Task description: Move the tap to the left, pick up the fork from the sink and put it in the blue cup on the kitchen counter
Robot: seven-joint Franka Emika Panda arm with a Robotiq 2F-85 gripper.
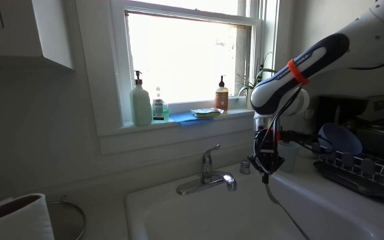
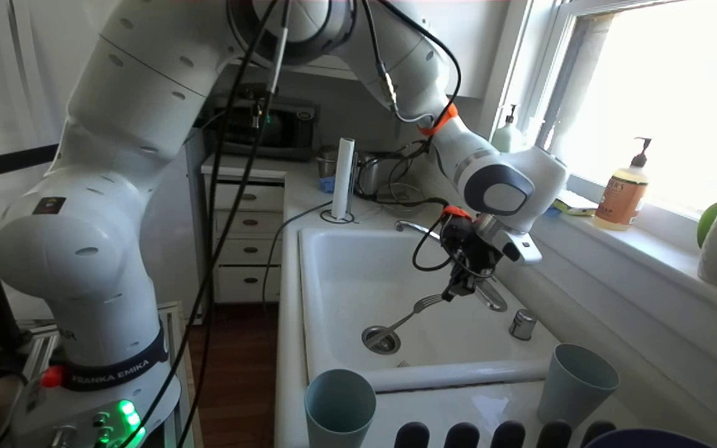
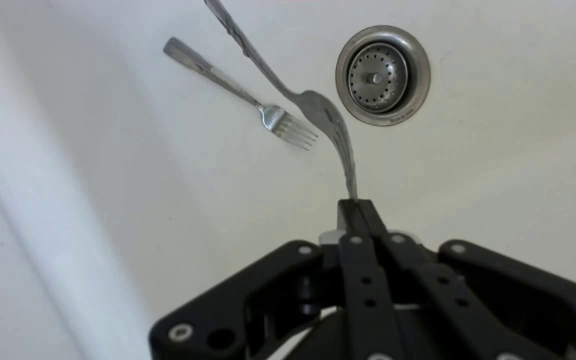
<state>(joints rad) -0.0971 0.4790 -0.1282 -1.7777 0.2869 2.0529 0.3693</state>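
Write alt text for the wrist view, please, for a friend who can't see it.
A black robot gripper pinches a metal fork by its prong tips over a white sink; the fork's other end is cut off at the picture's top edge. A second fork lies on the bottom, left of the round metal drain in the picture.

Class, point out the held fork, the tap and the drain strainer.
Held fork (image 3: 313, 104): wrist view, on its broad head.
Tap (image 1: 206, 169): in an exterior view, on its upright body.
Drain strainer (image 3: 374, 78): wrist view, on its central knob.
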